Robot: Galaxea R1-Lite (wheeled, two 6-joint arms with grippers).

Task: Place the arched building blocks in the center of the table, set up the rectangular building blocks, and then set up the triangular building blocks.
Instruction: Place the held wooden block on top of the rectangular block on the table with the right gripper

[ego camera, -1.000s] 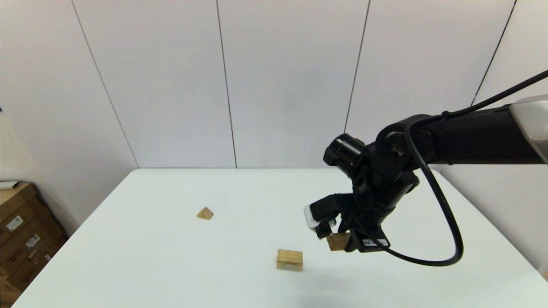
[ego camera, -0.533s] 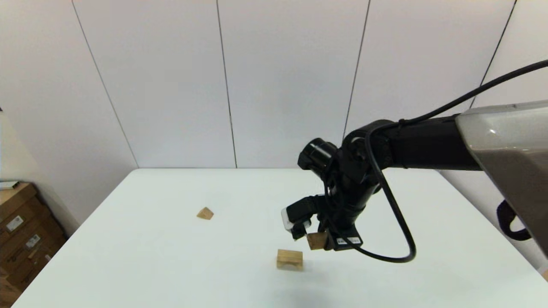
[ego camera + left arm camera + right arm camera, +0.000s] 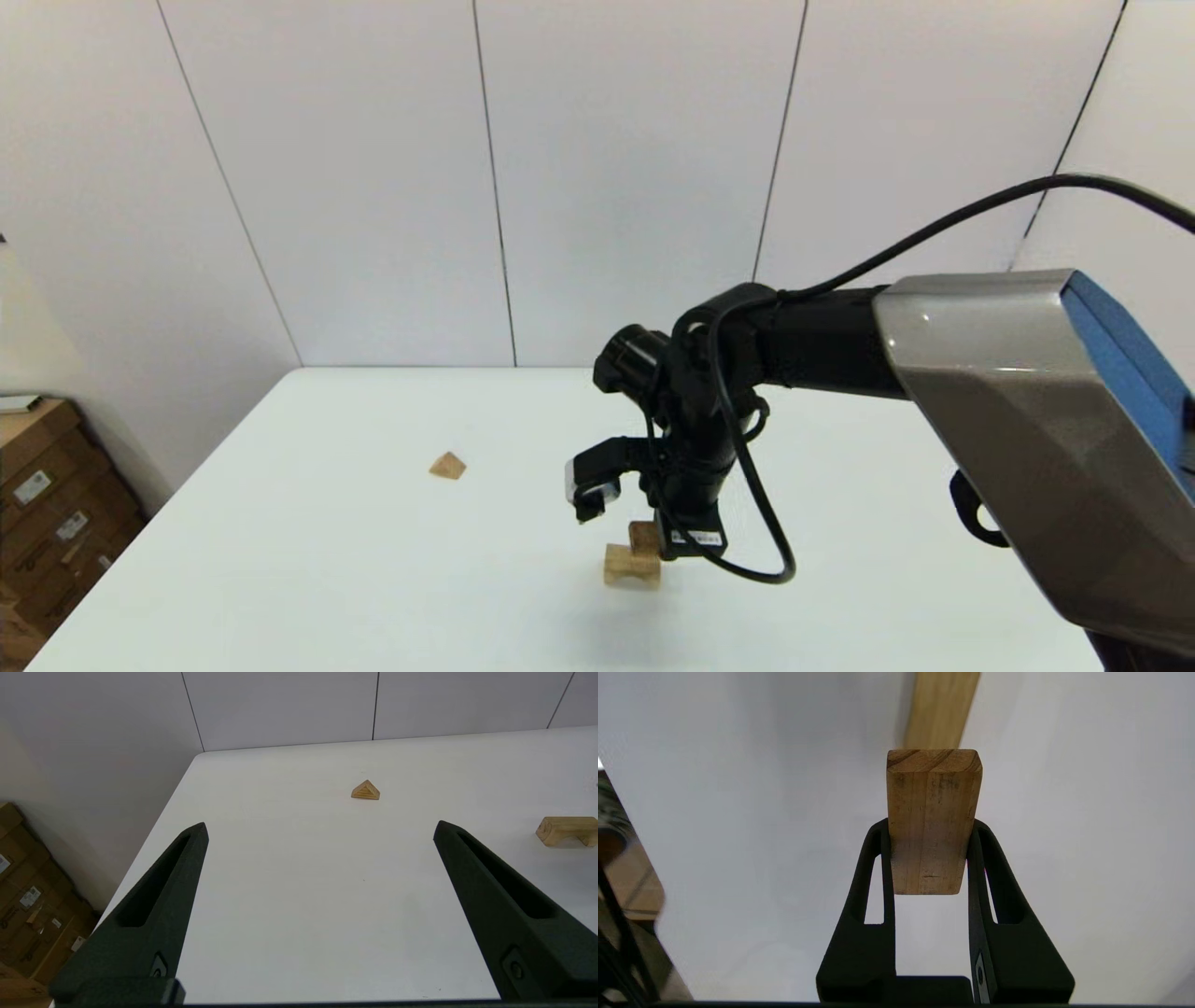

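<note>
The arched block [image 3: 631,567] stands near the middle of the white table [image 3: 373,579], notch down; it also shows at the edge of the left wrist view [image 3: 566,829]. My right gripper [image 3: 647,541] hangs just above it, shut on the rectangular block [image 3: 643,537]. In the right wrist view the fingers [image 3: 873,868] clamp the rectangular block [image 3: 933,821] by its long sides, with the arched block [image 3: 941,709] right beyond it. The triangular block [image 3: 448,465] lies far to the left, peak up [image 3: 365,790]. My left gripper [image 3: 317,833] is open over bare table near the front left.
Cardboard boxes [image 3: 42,504] stand on the floor beside the table's left edge. A panelled white wall runs behind the table's far edge. A black cable [image 3: 747,523] loops off the right wrist beside the blocks.
My right arm has carried the rectangular block leftward, from right of the arched block to just above it. The arched and triangular blocks have not moved.
</note>
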